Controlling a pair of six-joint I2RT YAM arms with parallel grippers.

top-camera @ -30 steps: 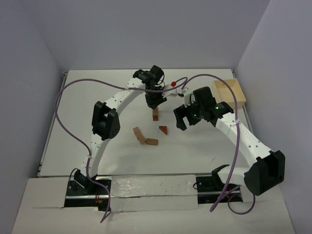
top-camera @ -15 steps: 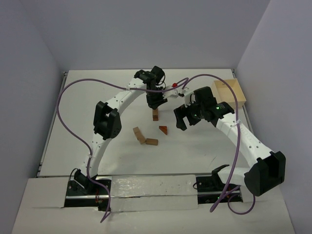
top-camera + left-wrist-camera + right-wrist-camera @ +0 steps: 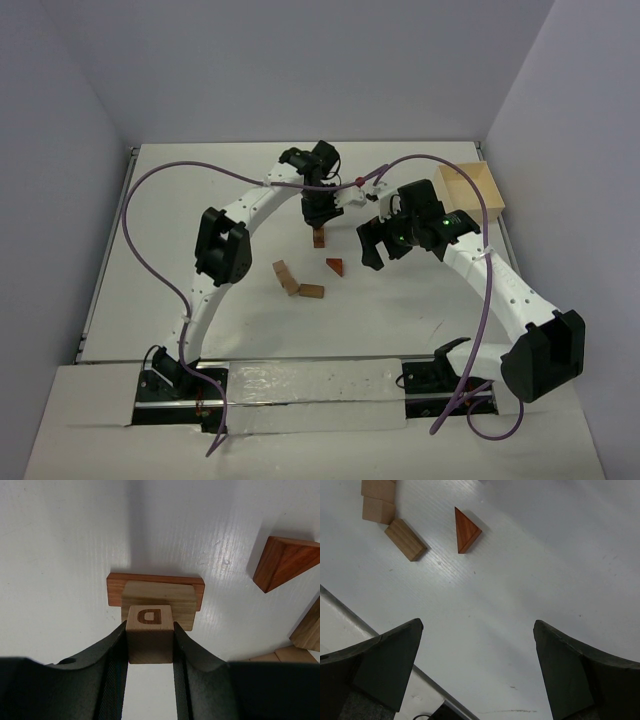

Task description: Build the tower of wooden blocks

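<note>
Wood block tower (image 3: pixel 159 594) stands two blocks high near the middle of the tabletop (image 3: pixel 200 200). The left hand (image 3: pixel 149 630) grips a lettered cube (image 3: pixel 148 617) over it. The right hand (image 3: pixel 477 650) hangs wide open. A wedge (image 3: pixel 465 530) and loose blocks (image 3: pixel 405 540) are not yet stacked.

Matt wooden blocks (image 3: pixel 155 597), glossy table (image 3: pixel 60 540)

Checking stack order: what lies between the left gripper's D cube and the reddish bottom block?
A pale tan block, resting on the reddish bottom block under the D cube; left wrist view.
</note>
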